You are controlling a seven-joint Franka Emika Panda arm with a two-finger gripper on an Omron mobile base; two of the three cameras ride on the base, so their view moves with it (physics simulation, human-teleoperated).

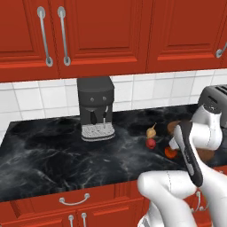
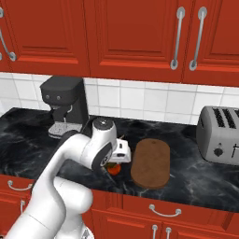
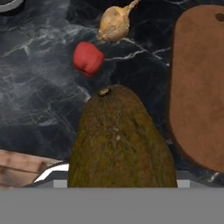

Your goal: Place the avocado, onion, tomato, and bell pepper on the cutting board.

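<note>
The avocado (image 3: 120,140), olive-brown and dull, looms close in the hand view, and my gripper (image 2: 119,158) is shut on it above the black counter. The fingertips are hidden behind the fruit. Beyond it lie the red bell pepper (image 3: 87,58) and the tan onion (image 3: 114,24) with its thin stem. The dark-brown cutting board (image 3: 199,87) lies bare just to the right of the avocado. In the right base view the hand hangs at the left edge of the cutting board (image 2: 150,162), with the red tomato (image 2: 114,169) on the counter beneath it. Onion (image 1: 152,130), bell pepper (image 1: 151,143) and tomato (image 1: 170,153) sit in a cluster.
A dark coffee machine (image 1: 95,108) stands at the back left against the tiled wall. A silver toaster (image 2: 219,135) stands to the right of the board. The counter's front edge runs close below the tomato. Red cabinets hang overhead.
</note>
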